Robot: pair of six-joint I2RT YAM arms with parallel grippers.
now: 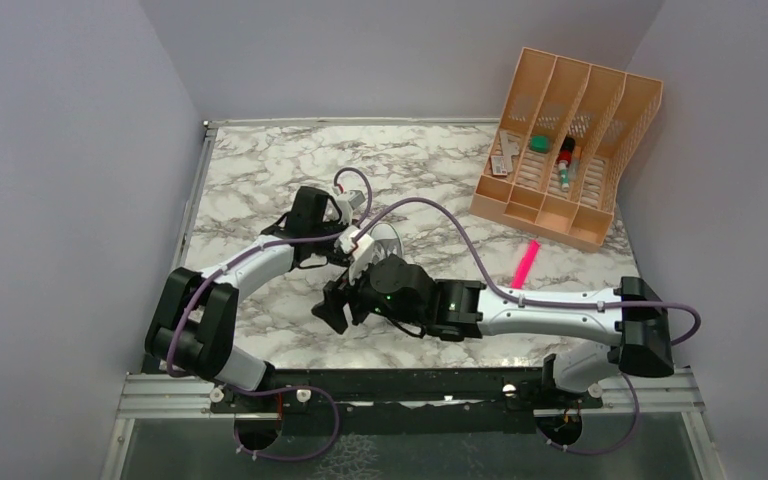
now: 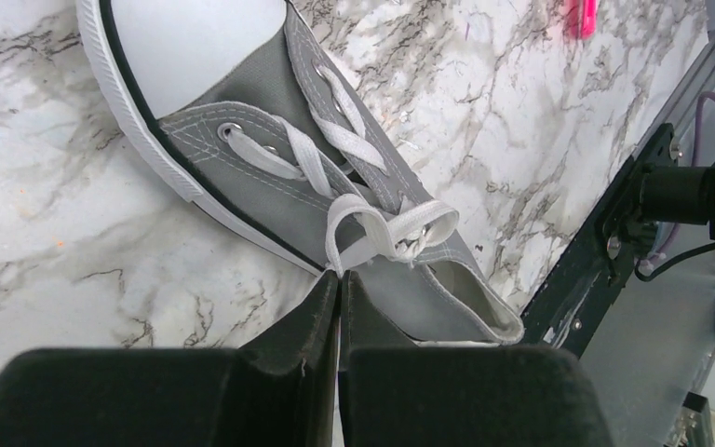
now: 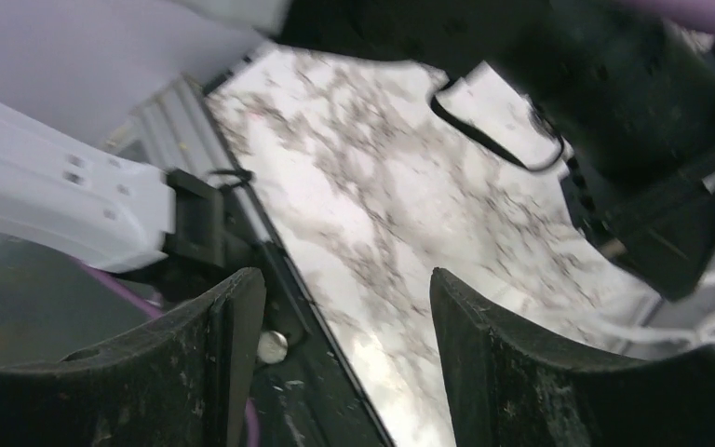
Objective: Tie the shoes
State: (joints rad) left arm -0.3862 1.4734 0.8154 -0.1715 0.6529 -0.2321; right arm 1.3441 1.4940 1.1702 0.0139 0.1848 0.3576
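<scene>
Left wrist view: the left jaws are seen pressed together on a white lace [image 2: 309, 169] of the grey sneaker [image 2: 200, 126], which is laid on the bench [image 2: 56, 233] just ahead; in the right wrist view, the right jaws are held apart.

Marble-patterned table [image 1: 260, 160]: grey sneaker [image 2: 242, 186] centre; peach organiser [image 1: 540, 215] far right, pink strip [image 1: 526, 263] beside.

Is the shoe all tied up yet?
Not yet. The white laces are threaded up the grey shoe. The left gripper pinches a loose lace loop; the right gripper is open, holding nothing. No bow or knot shows, so the tying is left.
</scene>
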